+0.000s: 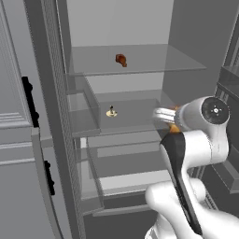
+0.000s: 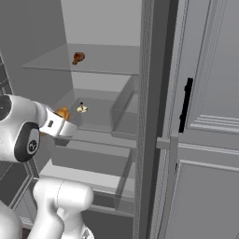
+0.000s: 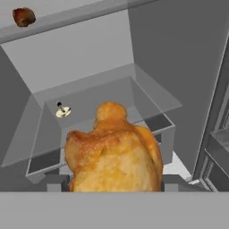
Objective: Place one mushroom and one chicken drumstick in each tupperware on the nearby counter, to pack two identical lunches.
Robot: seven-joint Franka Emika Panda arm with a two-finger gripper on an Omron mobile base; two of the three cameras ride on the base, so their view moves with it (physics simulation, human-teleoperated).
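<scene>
Claw (image 3: 114, 190): clamped on drumstick (image 3: 114, 150), just in front of open fridge (image 1: 184, 42)
Mushroom (image 1: 111, 112): middle shelf (image 1: 130, 105)
Second drumstick (image 1: 121, 59): top shelf (image 1: 154, 60)

drumstick at hand (image 3: 114, 152): golden-orange, browned patches | drumstick on upper shelf (image 1: 121, 59): reddish-brown | mushroom (image 1: 111, 112): pale cream, dark stem tip | fridge interior (image 1: 116, 23): plain grey | shelves (image 1: 140, 60): translucent grey | door handles (image 2: 186, 105): black

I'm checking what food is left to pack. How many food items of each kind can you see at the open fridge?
Chicken drumsticks: 2, one on the upper shelf, one large and golden at the hand
Mushrooms: 1, on the middle shelf
Total: 3
</scene>
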